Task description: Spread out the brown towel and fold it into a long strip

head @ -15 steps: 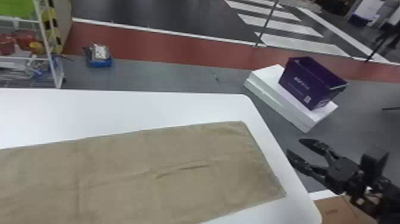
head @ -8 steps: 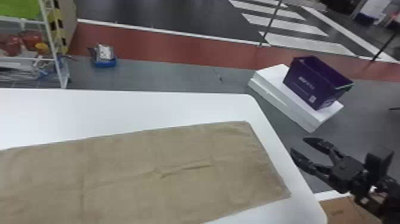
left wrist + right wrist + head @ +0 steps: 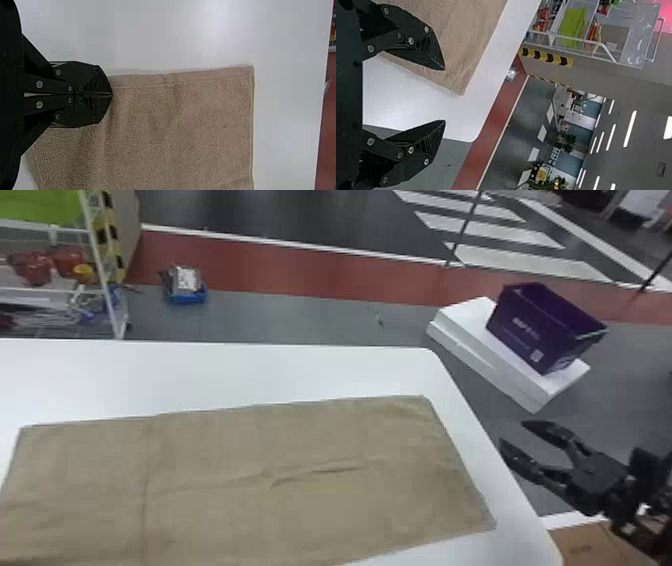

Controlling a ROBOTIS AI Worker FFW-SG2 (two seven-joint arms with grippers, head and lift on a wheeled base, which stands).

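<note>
On one white table, one brown towel flat — one left pincer closed, one right pincer open

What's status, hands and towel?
Left hand shut at towel edge, grip unclear. Right hand open, right of table. Towel flat, creased; no long strip yet.

Brown towel, far-left corner now showing, seemingly

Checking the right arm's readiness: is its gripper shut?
No, the right gripper has its two fingers spread wide apart in the right wrist view.
</note>
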